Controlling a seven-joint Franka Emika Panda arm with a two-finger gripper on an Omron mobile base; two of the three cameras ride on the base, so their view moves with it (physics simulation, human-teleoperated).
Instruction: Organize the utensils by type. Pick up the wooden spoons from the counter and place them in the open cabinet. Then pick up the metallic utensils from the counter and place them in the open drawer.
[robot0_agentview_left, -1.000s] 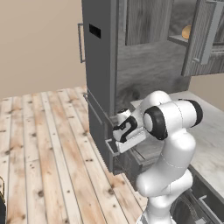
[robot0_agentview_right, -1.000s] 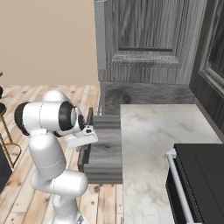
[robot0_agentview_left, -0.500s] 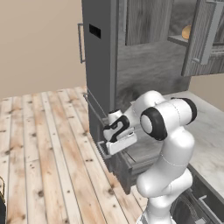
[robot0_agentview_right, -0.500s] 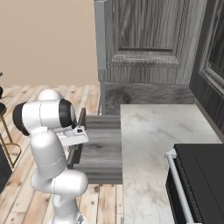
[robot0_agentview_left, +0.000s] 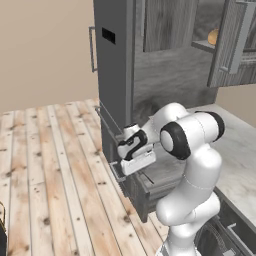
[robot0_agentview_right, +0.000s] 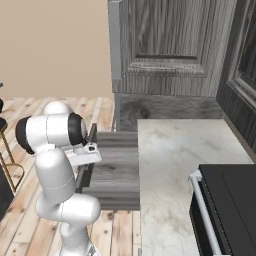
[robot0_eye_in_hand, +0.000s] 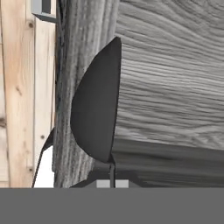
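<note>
The drawer (robot0_agentview_left: 159, 176) stands pulled out of the dark grey base units, its inside bare in the right base view (robot0_agentview_right: 114, 167). My gripper (robot0_agentview_left: 121, 171) sits at the drawer's front edge, pointing down, shut. In the hand view its fingertips (robot0_eye_in_hand: 112, 178) hold a dark metallic utensil between them, against the grey wood grain of the drawer front. The cabinet (robot0_agentview_left: 234, 47) at the upper right has its door open, and an orange-brown rounded thing (robot0_agentview_left: 214, 36) lies on its shelf. The counter (robot0_agentview_right: 177, 160) runs to the right of the drawer. No other metallic utensils are in view.
A tall dark grey unit (robot0_agentview_left: 114, 65) rises right behind the drawer. A black stove (robot0_agentview_right: 227, 207) sits on the near right of the counter. Plank floor (robot0_agentview_left: 45, 165) spreads out to the left of the drawer front.
The drawer has slid further out of the units, and my hand has travelled with its front edge, away from the cabinets toward the floor side.
</note>
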